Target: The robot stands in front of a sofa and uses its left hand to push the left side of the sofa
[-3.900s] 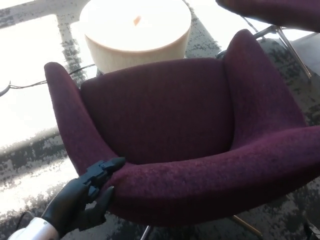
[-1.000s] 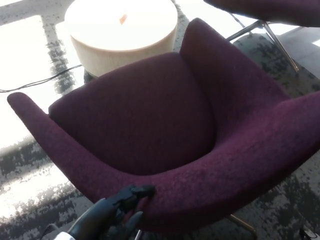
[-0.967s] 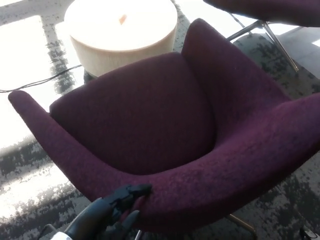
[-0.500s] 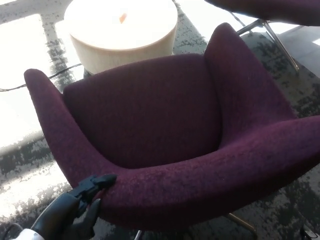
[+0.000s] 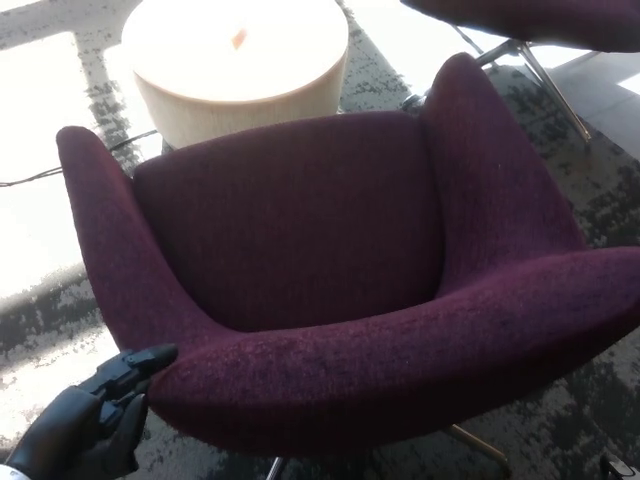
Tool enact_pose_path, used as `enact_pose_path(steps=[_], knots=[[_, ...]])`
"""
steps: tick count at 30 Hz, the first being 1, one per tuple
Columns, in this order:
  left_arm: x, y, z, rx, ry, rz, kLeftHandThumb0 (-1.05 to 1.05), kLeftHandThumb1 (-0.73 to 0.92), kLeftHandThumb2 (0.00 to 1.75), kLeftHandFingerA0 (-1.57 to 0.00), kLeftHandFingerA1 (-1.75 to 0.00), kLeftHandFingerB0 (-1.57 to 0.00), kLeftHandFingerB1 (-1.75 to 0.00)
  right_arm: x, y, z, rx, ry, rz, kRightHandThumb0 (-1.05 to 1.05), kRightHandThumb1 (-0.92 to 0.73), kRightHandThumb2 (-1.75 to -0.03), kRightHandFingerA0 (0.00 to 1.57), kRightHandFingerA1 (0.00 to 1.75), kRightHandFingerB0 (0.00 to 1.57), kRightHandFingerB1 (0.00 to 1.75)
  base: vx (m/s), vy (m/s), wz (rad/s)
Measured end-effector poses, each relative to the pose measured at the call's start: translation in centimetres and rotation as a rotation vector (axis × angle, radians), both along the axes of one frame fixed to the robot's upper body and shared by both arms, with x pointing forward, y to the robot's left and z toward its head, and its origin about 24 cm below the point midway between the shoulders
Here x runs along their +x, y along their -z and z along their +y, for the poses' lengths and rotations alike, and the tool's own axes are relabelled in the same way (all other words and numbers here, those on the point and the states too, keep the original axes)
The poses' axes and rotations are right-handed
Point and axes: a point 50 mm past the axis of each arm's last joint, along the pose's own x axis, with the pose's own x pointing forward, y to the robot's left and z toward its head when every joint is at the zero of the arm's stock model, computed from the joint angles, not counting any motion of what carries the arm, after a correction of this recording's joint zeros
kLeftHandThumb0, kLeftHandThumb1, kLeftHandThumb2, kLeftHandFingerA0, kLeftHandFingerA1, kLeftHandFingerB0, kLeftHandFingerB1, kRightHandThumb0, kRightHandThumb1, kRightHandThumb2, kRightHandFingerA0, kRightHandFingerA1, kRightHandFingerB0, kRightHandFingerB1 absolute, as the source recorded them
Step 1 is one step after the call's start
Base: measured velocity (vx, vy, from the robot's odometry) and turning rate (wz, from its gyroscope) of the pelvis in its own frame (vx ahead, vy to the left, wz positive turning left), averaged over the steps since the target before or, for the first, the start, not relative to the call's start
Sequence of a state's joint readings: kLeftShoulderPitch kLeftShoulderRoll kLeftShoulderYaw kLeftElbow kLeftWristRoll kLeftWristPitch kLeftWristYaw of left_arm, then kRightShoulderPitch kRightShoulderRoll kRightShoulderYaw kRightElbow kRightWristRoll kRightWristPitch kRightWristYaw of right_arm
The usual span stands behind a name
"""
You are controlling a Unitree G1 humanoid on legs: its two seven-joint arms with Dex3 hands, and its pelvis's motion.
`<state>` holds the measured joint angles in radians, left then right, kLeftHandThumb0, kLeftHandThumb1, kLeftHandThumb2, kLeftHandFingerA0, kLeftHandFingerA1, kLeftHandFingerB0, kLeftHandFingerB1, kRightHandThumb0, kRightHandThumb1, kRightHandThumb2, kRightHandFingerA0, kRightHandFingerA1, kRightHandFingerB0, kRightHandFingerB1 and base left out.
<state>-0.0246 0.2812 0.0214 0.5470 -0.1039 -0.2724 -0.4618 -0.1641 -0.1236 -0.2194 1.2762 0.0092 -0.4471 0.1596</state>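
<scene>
A dark purple upholstered sofa chair (image 5: 330,250) fills the head view, its seat facing away from me and its curved back rim nearest me. My black left hand (image 5: 85,425) is at the bottom left, fingers apart, with one fingertip at the left end of the back rim. It holds nothing. The right hand does not show.
A round cream side table (image 5: 235,60) stands beyond the chair at the top. A second purple chair (image 5: 540,20) on metal legs sits at the top right. A thin cable (image 5: 60,170) runs over the patterned grey carpet at the left.
The chair has swung back, its left arm turning away from me and rising in the picture. My left hand has drawn down and to the left along the rim.
</scene>
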Motion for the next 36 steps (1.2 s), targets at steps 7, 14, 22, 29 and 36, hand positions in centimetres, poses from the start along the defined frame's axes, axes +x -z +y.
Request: enact_pose_path(steps=[7,14,22,29,36], knots=[[-0.4,0.3,1.3,0.002,-0.047,0.001,-0.75,0.76,1.14,-0.09,-0.46,-0.04,-0.38,-0.1,0.1,-0.1,0.013,0.005,0.008,-1.05,-0.92,-1.05,0.0,0.0,0.0,0.0,0.0,0.0,0.0],[-1.8,1.2,2.9,-0.023,-0.117,0.017,-0.81,0.76,1.14,-0.14,-0.49,-0.05,-0.39,-0.2,0.2,-0.1,0.018,0.005,0.014,-1.05,-0.92,-1.03,0.0,0.0,0.0,0.0,0.0,0.0,0.0],[-6.5,4.3,4.4,-0.09,-0.252,0.122,-0.83,0.82,1.15,-0.08,-0.44,-0.05,-0.37,-0.8,0.4,0.0,0.026,-0.002,0.034,-1.05,-0.92,-1.0,0.0,0.0,0.0,0.0,0.0,0.0,0.0],[-11.3,6.8,3.9,-0.175,-0.345,0.232,-0.83,0.87,1.17,-0.02,-0.36,-0.13,-0.26,-1.0,0.6,0.2,0.021,-0.024,0.046,-1.05,-0.92,-1.05,0.0,0.0,0.0,0.0,0.0,0.0,0.0],[-14.9,8.3,4.2,-0.216,-0.432,0.315,-0.84,0.85,1.18,-0.03,-0.31,-0.11,-0.25,-1.1,0.7,0.3,0.019,-0.03,0.051,-1.05,-0.92,-1.05,0.0,0.0,0.0,0.0,0.0,0.0,0.0]])
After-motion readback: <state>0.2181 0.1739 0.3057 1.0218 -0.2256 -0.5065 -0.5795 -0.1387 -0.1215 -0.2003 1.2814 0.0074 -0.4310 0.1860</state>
